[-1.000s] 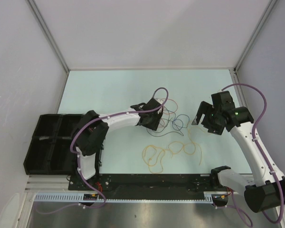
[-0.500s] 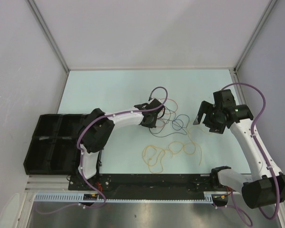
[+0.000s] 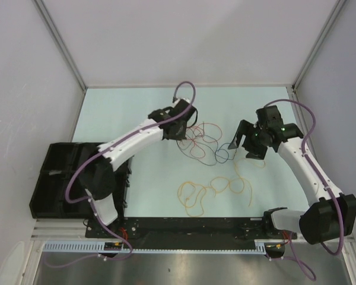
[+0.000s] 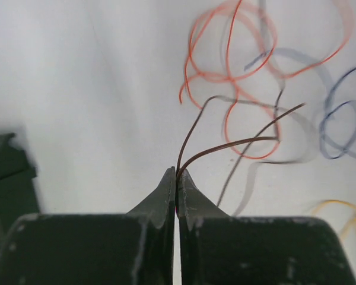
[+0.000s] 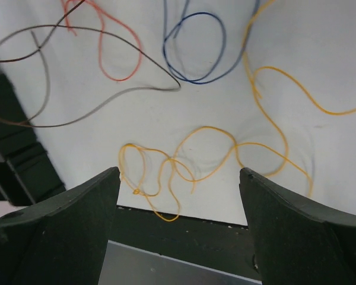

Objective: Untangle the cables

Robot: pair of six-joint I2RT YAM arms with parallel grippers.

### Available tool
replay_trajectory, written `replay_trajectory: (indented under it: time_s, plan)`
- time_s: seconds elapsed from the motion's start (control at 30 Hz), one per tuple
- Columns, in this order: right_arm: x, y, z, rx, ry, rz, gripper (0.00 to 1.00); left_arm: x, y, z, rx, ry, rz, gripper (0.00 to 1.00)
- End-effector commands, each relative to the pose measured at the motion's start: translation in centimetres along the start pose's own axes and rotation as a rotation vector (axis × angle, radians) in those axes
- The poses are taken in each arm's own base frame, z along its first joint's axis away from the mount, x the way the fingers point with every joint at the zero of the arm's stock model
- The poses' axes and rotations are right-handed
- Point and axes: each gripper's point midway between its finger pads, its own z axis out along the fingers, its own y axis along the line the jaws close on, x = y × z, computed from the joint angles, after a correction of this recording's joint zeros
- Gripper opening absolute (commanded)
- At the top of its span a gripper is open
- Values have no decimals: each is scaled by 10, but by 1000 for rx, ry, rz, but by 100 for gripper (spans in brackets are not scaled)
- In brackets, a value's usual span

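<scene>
The cables lie mid-table in loose loops: red point(image 3: 197, 134), dark blue point(image 3: 222, 155), yellow-orange point(image 3: 215, 187) nearer the arm bases, and a thin black one point(image 4: 225, 145). My left gripper point(image 3: 180, 132) sits at the tangle's far left edge, raised off the table. In the left wrist view its jaws point(image 4: 177, 174) are shut on the black cable, which rises from the tips in two strands toward the red loops point(image 4: 225, 77). My right gripper point(image 3: 242, 141) hovers at the tangle's right side, open and holding nothing point(image 5: 179, 172); below it lie yellow-orange loops point(image 5: 207, 128) and a blue loop point(image 5: 193, 81).
A black compartment tray point(image 3: 59, 178) stands at the left edge of the table. The dark base rail point(image 3: 190, 225) runs along the near edge. White walls close in the back and both sides.
My left gripper has shut on the black cable and moved toward the far left, pulling it up out of the tangle. My right gripper has shifted left toward the cables, still open.
</scene>
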Motion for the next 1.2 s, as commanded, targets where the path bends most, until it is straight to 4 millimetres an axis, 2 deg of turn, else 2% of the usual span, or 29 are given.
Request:
replay_trajectory:
  time_s: [0.0, 0.07, 0.1, 0.13, 0.23, 0.27, 0.43, 0.7, 0.87, 1.17]
  plan:
    - [-10, 50, 8, -179, -13, -24, 86, -56, 35, -94, -19, -187, -37, 0]
    - [-13, 68, 13, -237, -19, -42, 86, -77, 47, -128, -14, -271, -77, 0]
    - [-11, 77, 15, -262, -13, -45, 86, -80, 54, -139, -20, -280, -82, 0]
    - [-10, 85, 15, -291, -7, -53, 86, -93, 59, -157, -11, -324, -108, 0]
    - [-10, 107, 19, -361, -8, -67, 86, -106, 77, -191, -36, -380, -133, 0]
    - [-12, 112, 22, -375, -14, -70, 86, -102, 84, -196, -55, -372, -128, 0]
    - [-10, 122, 28, -400, -3, -78, 86, -90, 112, -208, -126, -371, -157, 0]
    - [-5, 112, 32, -361, 6, -115, 86, -67, 163, -228, -223, -364, -226, 0]
    - [-4, 109, 32, -348, 8, -117, 86, -52, 204, -243, -295, -382, -294, 0]
    - [-1, 110, 32, -356, 24, -122, 86, -22, 267, -240, -486, -355, -424, 0]
